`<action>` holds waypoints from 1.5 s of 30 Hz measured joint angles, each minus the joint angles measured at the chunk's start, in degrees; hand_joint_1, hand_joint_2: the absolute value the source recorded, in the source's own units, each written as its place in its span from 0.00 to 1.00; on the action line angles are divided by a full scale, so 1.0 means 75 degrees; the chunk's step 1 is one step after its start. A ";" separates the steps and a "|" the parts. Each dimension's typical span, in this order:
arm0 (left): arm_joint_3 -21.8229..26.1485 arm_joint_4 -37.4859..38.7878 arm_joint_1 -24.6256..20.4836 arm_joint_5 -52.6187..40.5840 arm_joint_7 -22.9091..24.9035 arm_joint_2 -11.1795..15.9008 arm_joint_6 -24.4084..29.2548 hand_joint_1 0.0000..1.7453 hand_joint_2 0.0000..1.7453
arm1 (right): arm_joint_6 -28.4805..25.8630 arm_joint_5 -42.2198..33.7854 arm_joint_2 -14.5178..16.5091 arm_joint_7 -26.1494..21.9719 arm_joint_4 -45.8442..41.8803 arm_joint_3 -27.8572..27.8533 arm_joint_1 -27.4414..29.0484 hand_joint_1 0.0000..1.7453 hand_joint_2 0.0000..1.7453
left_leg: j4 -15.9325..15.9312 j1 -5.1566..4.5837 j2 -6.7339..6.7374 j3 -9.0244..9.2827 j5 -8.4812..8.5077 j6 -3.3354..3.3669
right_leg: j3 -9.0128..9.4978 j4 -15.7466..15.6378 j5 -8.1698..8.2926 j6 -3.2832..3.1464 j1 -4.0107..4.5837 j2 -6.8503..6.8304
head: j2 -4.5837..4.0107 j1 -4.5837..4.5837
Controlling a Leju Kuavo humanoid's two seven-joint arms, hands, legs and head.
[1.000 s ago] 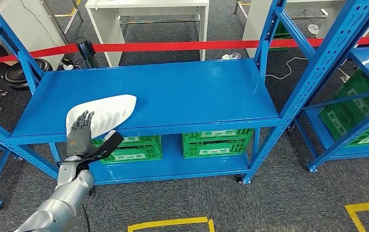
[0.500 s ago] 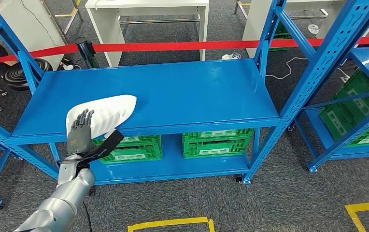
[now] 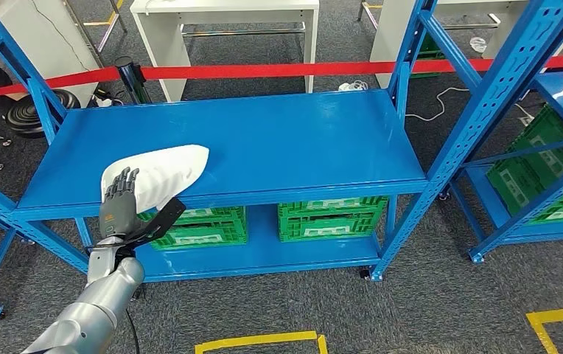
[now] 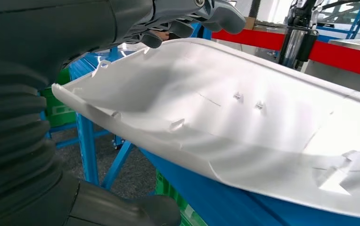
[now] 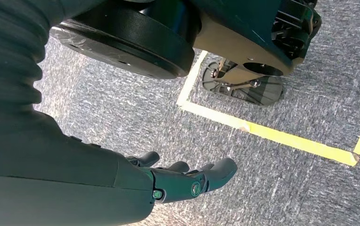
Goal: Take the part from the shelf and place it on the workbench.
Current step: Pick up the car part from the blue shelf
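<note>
The white part (image 3: 162, 173) lies on the blue shelf (image 3: 278, 140) at its front left edge, its near end jutting past the edge. The left hand (image 3: 119, 204) covers that near end in the head view, so the rim there is hidden. In the left wrist view the part (image 4: 244, 122) shows a curved, hollow underside with small moulded tabs; its far end is cut off by the picture's edge. There the fingers (image 4: 187, 16) stretch out open above the upper rim and the thumb (image 4: 121, 209) sits below, apart from the part's underside; whether the fingers actually press the rim I cannot tell, so the grasp is unclear.

Against the picture of half a second ago, the left hand has barely moved, and the part has barely shifted.

The right hand (image 5: 183, 181) hangs over grey carpet, fingers loosely apart and holding nothing, near yellow floor tape (image 5: 272, 136).

Under the shelf stand two green crates (image 3: 330, 217); more green crates (image 3: 536, 162) sit in the rack to the right, partly cut off. One red barrier band (image 3: 278, 71) runs behind the shelf.
</note>
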 joint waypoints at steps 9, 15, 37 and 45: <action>0.0112 0.0068 -0.0001 0.0047 0.0023 0.0081 -0.0207 0.00 1.00 | -0.0031 0.0044 0.0000 0.0000 0.0000 -0.0009 -0.0001 0.00 1.00 | 0.0000 0.0000 0.0000 0.0002 0.0000 0.0000 | 0.0000 0.0000 0.0000 0.0000 0.0000 0.0000 | 0.0000 0.0000; 0.0141 0.0117 -0.0001 0.0006 0.0072 0.0078 -0.0226 0.00 1.00 | -0.0022 0.0071 0.0000 0.0000 0.0000 -0.0017 -0.0002 0.00 1.00 | 0.0000 0.0000 0.0000 0.0001 0.0000 0.0000 | 0.0001 -0.0001 0.0000 0.0000 0.0000 0.0000 | 0.0000 0.0000; 0.0315 0.0238 0.0059 0.0017 0.0064 0.0095 -0.0168 0.94 1.00 | 0.0031 0.0251 -0.0003 0.0000 0.0000 -0.0058 -0.0008 0.00 1.00 | 0.0000 0.0000 -0.0001 0.0001 0.0000 0.0000 | 0.0004 -0.0001 0.0000 0.0000 0.0000 -0.0001 | 0.0000 0.0000; 0.0317 0.0249 0.0071 -0.0012 0.0114 0.0095 -0.0224 0.93 1.00 | 0.0038 0.0254 -0.0003 -0.0001 0.0000 -0.0082 -0.0008 0.00 1.00 | 0.0000 0.0000 -0.0001 0.0002 0.0000 0.0000 | 0.0005 -0.0001 0.0000 0.0000 0.0000 -0.0001 | 0.0000 0.0001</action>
